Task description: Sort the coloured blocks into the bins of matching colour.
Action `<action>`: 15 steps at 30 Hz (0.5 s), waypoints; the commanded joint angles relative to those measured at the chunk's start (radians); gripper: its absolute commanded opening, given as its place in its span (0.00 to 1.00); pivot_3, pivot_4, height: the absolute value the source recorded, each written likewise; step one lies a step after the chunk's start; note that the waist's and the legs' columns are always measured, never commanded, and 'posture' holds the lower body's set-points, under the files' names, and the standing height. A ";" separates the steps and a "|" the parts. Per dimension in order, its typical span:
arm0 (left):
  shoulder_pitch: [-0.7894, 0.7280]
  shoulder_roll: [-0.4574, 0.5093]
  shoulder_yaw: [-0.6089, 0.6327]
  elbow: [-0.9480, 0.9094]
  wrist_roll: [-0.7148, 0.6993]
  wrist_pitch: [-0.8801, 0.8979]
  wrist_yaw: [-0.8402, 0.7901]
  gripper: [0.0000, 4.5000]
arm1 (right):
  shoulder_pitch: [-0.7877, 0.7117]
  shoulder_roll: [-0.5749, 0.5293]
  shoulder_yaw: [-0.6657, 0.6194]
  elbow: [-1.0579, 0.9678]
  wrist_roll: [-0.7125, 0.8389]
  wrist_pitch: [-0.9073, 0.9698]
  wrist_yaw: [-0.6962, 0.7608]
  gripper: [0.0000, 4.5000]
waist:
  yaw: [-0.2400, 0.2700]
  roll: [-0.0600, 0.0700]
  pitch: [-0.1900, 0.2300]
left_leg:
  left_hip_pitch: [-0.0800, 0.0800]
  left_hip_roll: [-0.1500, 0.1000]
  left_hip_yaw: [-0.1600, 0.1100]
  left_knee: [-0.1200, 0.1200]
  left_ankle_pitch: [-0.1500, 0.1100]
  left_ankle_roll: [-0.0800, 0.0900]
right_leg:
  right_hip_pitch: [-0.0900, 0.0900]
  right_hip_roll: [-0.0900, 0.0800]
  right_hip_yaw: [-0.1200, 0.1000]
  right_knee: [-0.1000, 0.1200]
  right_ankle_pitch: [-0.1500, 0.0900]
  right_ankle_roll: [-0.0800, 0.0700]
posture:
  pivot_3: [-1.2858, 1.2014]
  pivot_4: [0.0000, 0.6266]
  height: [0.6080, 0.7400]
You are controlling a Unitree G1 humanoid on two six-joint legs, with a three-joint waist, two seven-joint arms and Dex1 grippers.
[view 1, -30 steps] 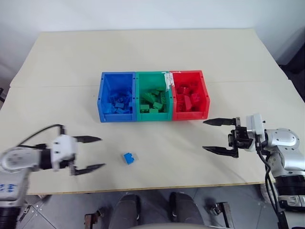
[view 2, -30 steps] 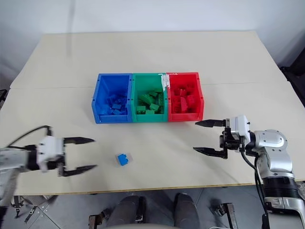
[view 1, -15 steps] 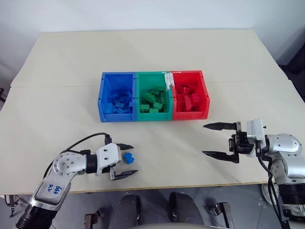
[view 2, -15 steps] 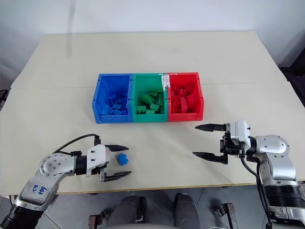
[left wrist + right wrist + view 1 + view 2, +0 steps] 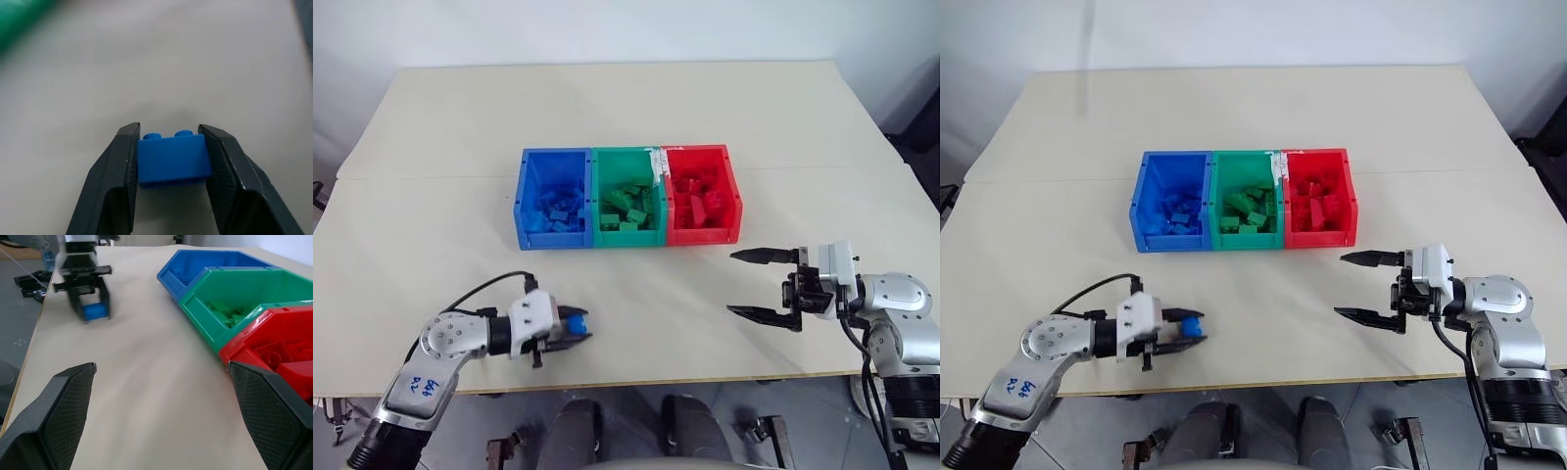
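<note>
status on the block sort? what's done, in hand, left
Done: the blue bin, green bin and red bin each already hold bricks of their own colour. In hand: the left gripper is shut on the blue block, which sits low at the table. Left: lift it and drop it in the blue bin. The right gripper waits open.

Across the beige table (image 5: 146, 396), the left gripper (image 5: 88, 308) stood with its black fingers clamped on a blue block (image 5: 95, 311) (low against the tabletop). The blue bin (image 5: 215, 264), green bin (image 5: 244, 298) and red bin (image 5: 279, 347) ran in a joined row, each holding bricks of its own colour.
</note>
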 commanded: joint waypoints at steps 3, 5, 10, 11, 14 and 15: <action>-0.207 -0.001 0.109 0.089 -0.032 0.064 0.118 0.34 | -0.019 0.010 -0.007 -0.007 0.003 -0.024 -0.007 1.00 | -0.002 0.000 0.000 | 0.000 -0.001 0.000 0.000 0.000 0.000 | 0.000 0.000 0.000 0.000 0.000 0.000 | 0.52 0.24 1.00; -0.303 0.011 0.113 0.179 0.001 0.085 0.157 0.34 | -0.022 0.013 -0.005 -0.004 0.001 -0.027 -0.010 1.00 | -0.003 0.000 0.000 | 0.000 -0.003 0.001 0.000 0.000 0.000 | 0.000 0.002 0.000 0.001 0.000 0.000 | 0.52 0.24 1.00; -0.492 0.009 0.094 0.400 0.057 0.068 0.187 0.42 | -0.029 0.024 0.000 0.004 -0.004 -0.040 -0.016 1.00 | -0.004 -0.001 0.000 | -0.001 -0.004 0.002 0.000 0.000 0.000 | 0.000 0.003 -0.001 0.002 0.000 0.001 | 0.52 0.24 1.00; -0.509 0.006 0.089 0.424 0.062 0.059 0.182 0.50 | -0.031 0.026 0.001 0.005 -0.005 -0.042 -0.017 1.00 | -0.003 -0.001 0.000 | -0.002 -0.004 0.001 0.000 0.000 0.000 | 0.000 0.003 -0.001 0.001 0.000 0.001 | 0.52 0.24 1.00; -0.532 0.002 0.079 0.469 0.063 0.040 0.149 0.71 | -0.034 0.034 0.002 0.010 -0.010 -0.047 -0.018 1.00 | -0.003 -0.001 0.000 | -0.002 -0.004 0.001 0.000 0.000 0.000 | 0.000 0.003 -0.001 0.001 0.000 0.001 | 0.52 0.24 1.00; -0.533 0.005 0.074 0.476 0.064 0.032 0.136 0.77 | -0.034 0.036 0.003 0.010 -0.011 -0.049 -0.019 1.00 | -0.004 -0.001 0.001 | -0.002 -0.004 0.001 0.000 0.000 0.000 | 0.000 0.003 -0.002 0.000 0.000 0.001 | 0.52 0.24 1.00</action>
